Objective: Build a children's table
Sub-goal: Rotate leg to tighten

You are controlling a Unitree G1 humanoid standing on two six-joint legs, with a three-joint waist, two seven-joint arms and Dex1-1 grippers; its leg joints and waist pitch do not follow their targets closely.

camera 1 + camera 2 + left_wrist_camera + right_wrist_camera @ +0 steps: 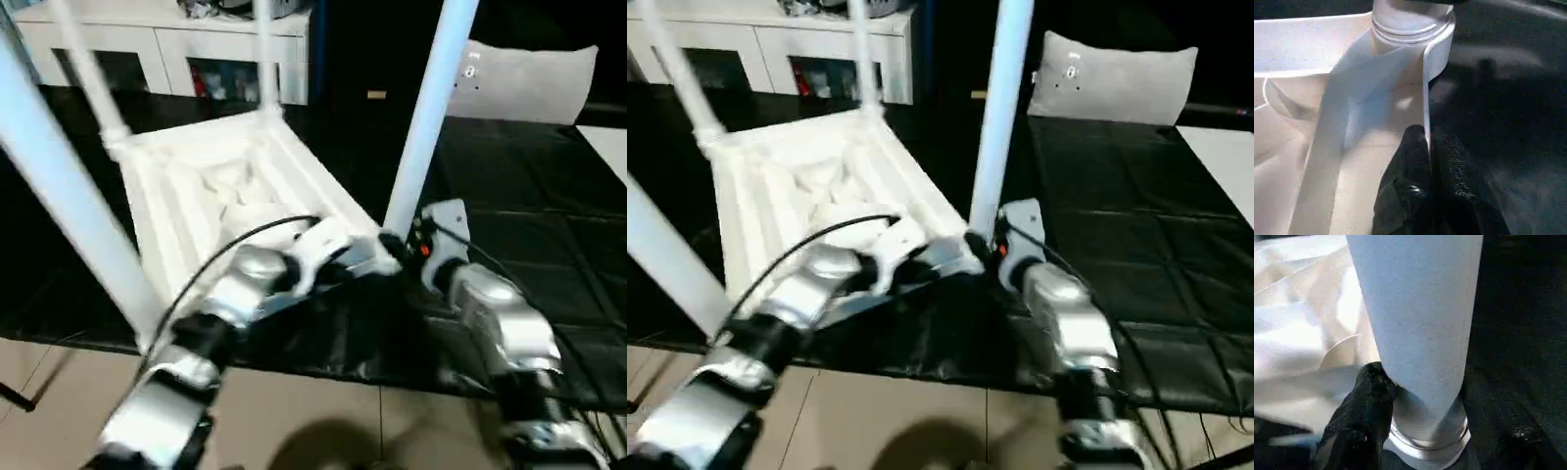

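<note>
One inverted tabletop [211,191] on a black mat [529,215], four legs upright: left gripper [1427,147] pinches the near rim, right gripper [1420,401] clasps the 3 o'clock leg [431,108].

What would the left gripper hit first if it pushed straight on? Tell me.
Probably the corner socket with its leg, straight ahead along the tabletop wall that the shut left gripper pinches; depth is hard to judge.

a black quilted mat [519,206] covers the work surface. beyond it stands a white cabinet [167,44] with glass doors, a grey cushion [1112,78] beside it. beige floor tiles [294,421] lie nearest.
</note>
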